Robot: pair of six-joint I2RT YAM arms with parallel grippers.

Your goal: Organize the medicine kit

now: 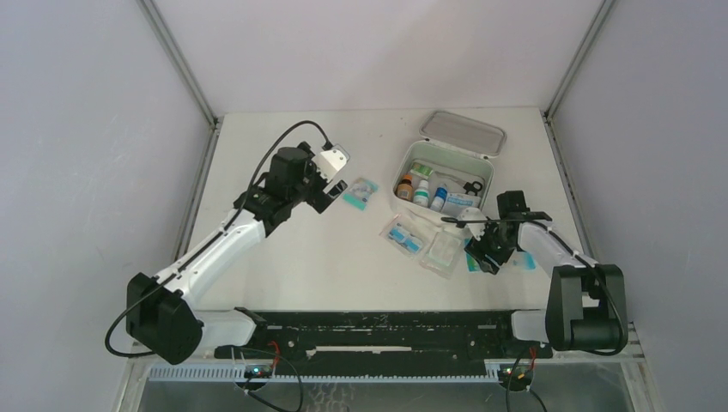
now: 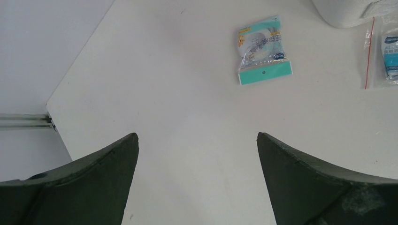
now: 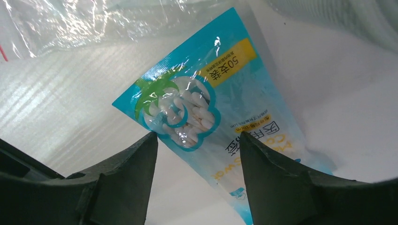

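- The kit (image 1: pixel 464 133) is set lid-open at far right.
- The left gripper (image 2: pixel 197 140) is spread wide above the table (image 2: pixel 164 70).
- A blue packet (image 3: pixel 206 103) is straddled by the right gripper (image 3: pixel 197 140); a pinch cannot be told.

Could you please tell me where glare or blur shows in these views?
Right wrist: bright glare streaks the clear bag and blue packet; its near fingers look dark. Left wrist: even light, teal packet sharp. Top external: flat light, faint shadows.
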